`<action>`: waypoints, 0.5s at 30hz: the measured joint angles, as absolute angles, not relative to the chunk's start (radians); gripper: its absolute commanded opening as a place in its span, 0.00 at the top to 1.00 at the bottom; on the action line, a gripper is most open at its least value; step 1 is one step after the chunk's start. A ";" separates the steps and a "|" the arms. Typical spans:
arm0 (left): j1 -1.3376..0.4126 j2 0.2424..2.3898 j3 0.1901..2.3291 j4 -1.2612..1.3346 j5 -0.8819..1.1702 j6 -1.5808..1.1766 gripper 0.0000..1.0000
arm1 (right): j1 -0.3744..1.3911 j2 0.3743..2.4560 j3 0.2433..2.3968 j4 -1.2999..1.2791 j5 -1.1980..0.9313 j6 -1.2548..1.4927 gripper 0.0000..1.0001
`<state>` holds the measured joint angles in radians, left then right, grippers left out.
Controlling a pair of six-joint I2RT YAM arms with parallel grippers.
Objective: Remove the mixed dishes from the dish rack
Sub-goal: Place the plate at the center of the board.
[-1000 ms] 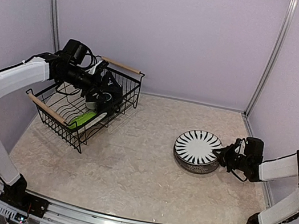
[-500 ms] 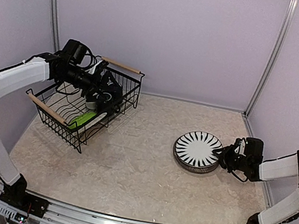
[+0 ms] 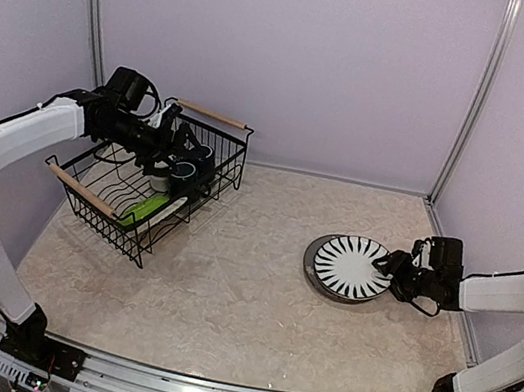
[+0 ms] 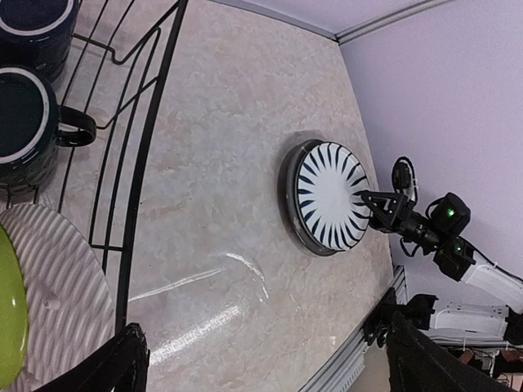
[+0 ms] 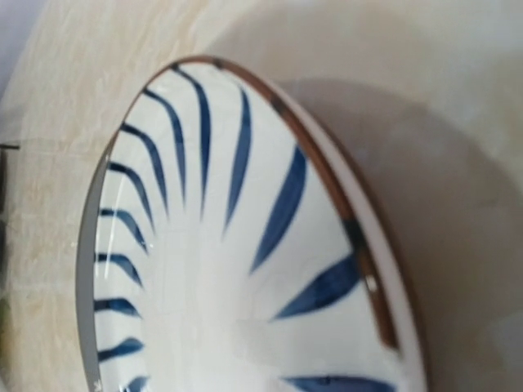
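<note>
The striped plate (image 3: 351,266) is being let go at its rim by the right gripper (image 3: 394,270); the left gripper (image 4: 270,367) is held spread wide above the rack (image 3: 83,190).

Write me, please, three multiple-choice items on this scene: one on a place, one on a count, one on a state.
1. Where is the striped plate?
A upright against the back wall
B on top of a dark grey plate on the table
C upside down on the floor

2. How many mugs does the left wrist view show in the dish rack?
A none
B four
C two

3. How do the left fingers stand?
A wide open
B shut on a spoon
C shut on a cloth

Key: 1 B, the grey rim shows beneath it. 2 C, two dark mugs sit side by side. 3 A, they are far apart with nothing between.
</note>
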<state>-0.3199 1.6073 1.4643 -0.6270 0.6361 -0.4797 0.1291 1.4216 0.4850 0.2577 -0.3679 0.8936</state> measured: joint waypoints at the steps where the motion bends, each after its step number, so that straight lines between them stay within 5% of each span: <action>1: -0.319 1.607 1.471 -0.636 0.618 -0.474 0.03 | 0.130 1.415 0.495 0.238 -0.358 0.881 0.32; 15: -0.315 1.618 1.575 -0.792 0.306 -0.374 0.02 | 0.196 1.427 0.621 0.032 -0.234 0.761 0.20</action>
